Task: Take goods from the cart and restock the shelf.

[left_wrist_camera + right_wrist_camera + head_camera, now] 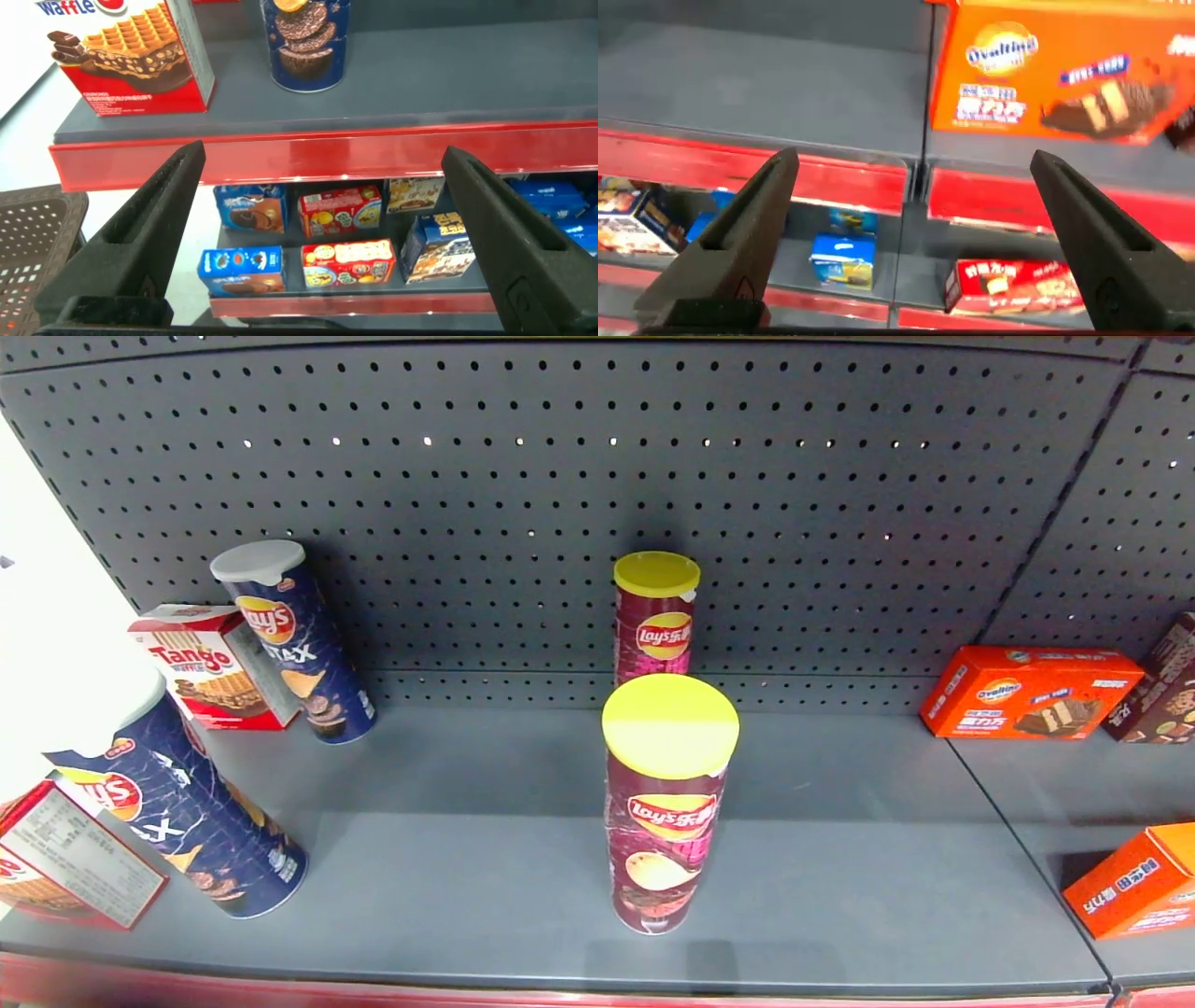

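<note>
Left tool (322,151) and right tool (915,157) both gape empty before the shelf (467,859); front maroon can (665,803) and rear maroon can (655,616) upright on it.

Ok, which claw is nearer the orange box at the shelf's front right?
Right. The right claw sits before the shelf edge, just below the orange box; the left claw is at the shelf's left end, facing the waffle box and blue can.

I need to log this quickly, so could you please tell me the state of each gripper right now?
Left gripper: open, black fingers spread wide, holding nothing.
Right gripper: open, black fingers spread wide, holding nothing.
</note>
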Available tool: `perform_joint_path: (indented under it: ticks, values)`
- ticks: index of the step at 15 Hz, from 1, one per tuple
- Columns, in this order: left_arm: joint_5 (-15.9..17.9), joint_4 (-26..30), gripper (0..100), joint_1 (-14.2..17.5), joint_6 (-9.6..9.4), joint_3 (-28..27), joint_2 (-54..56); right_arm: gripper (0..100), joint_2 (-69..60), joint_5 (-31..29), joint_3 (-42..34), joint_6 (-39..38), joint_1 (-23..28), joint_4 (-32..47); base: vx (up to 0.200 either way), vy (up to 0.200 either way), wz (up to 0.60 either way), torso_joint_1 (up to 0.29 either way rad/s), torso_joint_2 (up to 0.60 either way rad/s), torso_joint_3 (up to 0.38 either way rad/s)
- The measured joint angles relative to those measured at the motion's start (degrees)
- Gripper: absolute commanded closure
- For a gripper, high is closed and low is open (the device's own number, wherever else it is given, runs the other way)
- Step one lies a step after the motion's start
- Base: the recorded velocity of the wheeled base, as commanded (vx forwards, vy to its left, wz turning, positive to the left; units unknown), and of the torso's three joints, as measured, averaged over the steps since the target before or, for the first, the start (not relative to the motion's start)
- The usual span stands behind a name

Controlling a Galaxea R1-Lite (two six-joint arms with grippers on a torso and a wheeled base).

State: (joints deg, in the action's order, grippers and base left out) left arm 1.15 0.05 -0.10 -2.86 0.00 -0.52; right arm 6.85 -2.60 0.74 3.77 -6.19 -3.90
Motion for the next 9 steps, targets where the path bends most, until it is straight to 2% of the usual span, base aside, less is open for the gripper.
perform_joint_path:
  ticks: [2,5,9]
  values:
    - [-0.02,-0.02,0,0.02,0.00,0.00,0.00,0,-0.96,-0.27,-0.50,-1.54,0.05,0.05,0.000,0.000,0.00,0.000,0.00,0.000]
    - [-0.02,-0.05,0,0.02,0.02,0.00,0.00,0,-1.54,5.17,-0.65,-1.72,0.00,4.22,0.000,0.000,0.00,0.000,0.00,0.000]
    - [-0.09,-0.05,0,0.00,0.00,0.00,0.00,0,-1.71,4.49,-0.65,-3.34,-0.02,4.17,0.000,0.000,0.00,0.000,0.00,0.000]
